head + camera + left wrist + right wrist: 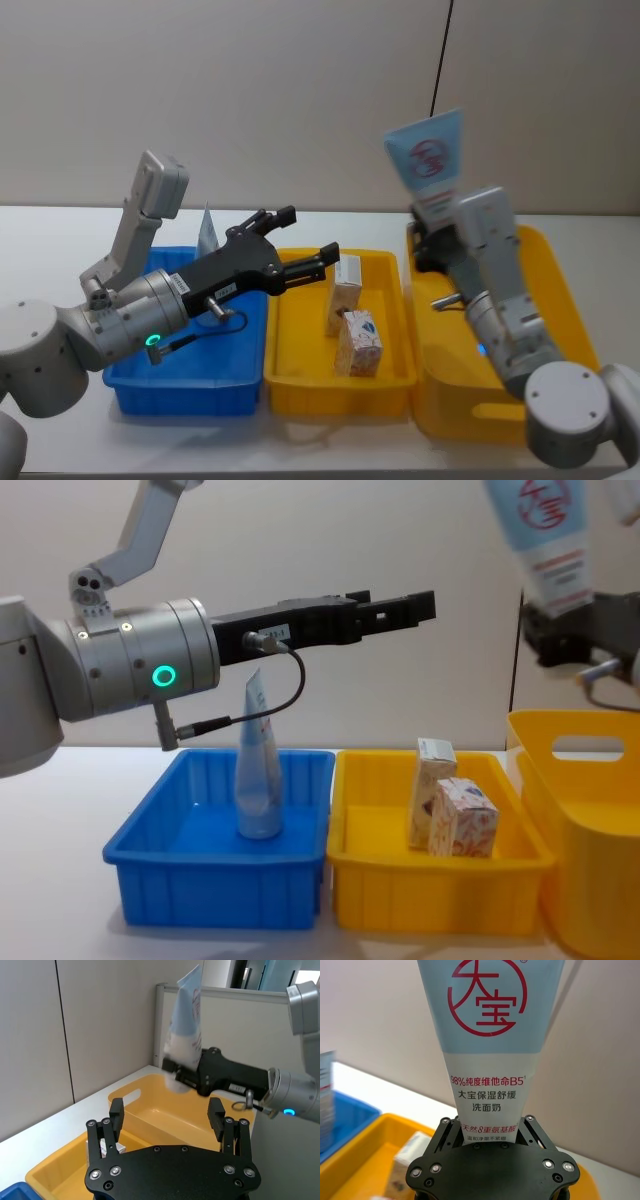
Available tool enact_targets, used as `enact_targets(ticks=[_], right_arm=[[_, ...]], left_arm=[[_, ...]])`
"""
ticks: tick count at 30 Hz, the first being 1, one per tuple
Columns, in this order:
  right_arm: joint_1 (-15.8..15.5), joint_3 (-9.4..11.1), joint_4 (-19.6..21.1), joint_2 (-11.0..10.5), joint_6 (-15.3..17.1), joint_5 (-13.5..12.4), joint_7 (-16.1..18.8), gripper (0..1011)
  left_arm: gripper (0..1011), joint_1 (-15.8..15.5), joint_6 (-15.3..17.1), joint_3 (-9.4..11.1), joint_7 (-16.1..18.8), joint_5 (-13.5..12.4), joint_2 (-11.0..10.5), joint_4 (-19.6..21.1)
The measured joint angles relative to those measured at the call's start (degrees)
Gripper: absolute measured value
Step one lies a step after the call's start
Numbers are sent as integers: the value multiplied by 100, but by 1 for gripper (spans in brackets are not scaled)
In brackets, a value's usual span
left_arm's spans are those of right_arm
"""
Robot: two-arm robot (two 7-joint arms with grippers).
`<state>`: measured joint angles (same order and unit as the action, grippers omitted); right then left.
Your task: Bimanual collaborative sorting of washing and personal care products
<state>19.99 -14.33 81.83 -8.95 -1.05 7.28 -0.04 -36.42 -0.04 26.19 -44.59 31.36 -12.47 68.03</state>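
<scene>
1. the light blue tube (490, 1035) is held upright at its narrow lower end by the closed right hand (490, 1127), high above the large yellow tray (560, 290).
2. the left hand (315, 232) is spread wide and empty, reaching over the small yellow tray (440, 880).
3. the tube is judged light, soft and smooth; the firmer lower part is best gripped, not the flat top.

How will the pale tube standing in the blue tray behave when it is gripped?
The pale tube stands upright, tall and slim, in the blue tray, so a side nudge would likely tip it. Its flat top looks thin, so it may bend under the open left gripper.
</scene>
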Motion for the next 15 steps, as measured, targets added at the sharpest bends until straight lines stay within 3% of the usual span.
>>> enact_targets(ticks=[8,15], right_arm=[[-122,419,261,76,355,-216,-185,308],[-332,712,631,158,919,-467,-201,308]], left_arm=[[1001,0,0,0,0,0,1,0],[1001,0,0,0,0,0,-1,0]])
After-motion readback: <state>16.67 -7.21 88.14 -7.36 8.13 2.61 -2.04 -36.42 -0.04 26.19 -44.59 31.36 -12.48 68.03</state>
